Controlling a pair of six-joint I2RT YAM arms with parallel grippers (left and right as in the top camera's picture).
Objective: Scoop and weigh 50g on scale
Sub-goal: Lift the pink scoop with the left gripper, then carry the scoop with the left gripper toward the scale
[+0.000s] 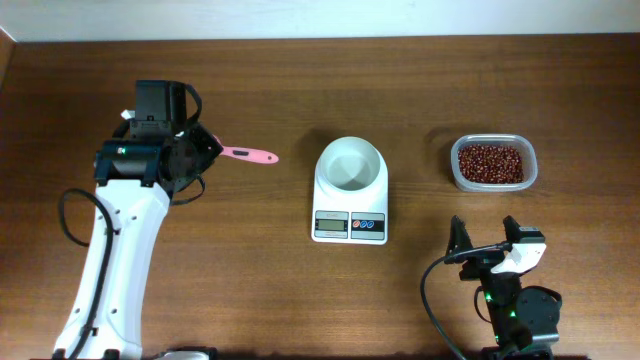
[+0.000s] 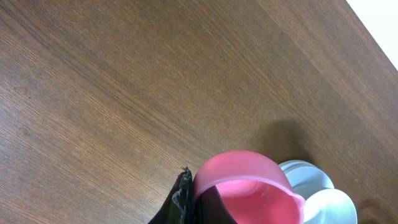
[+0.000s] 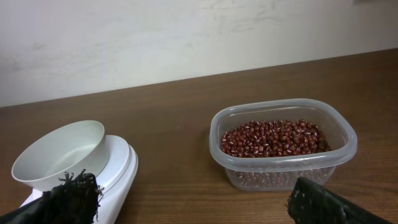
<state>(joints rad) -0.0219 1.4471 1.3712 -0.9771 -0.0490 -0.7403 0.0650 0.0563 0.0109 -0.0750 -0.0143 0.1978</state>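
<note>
One scale (image 1: pixel 349 203) (display (image 1: pixel 331 226) unreadable); left claw (image 1: pixel 210 148) grips scoop (image 1: pixel 250 154).

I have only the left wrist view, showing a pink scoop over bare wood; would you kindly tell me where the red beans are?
Observer: The clear container of red beans sits to the right of the scale, on the far side of it from your pink scoop.
Operator: Thank you. What is the right gripper doing?
Observer: The right gripper is open and holds nothing. It sits just on the robot's side of that container, which shows in its wrist view.
</note>
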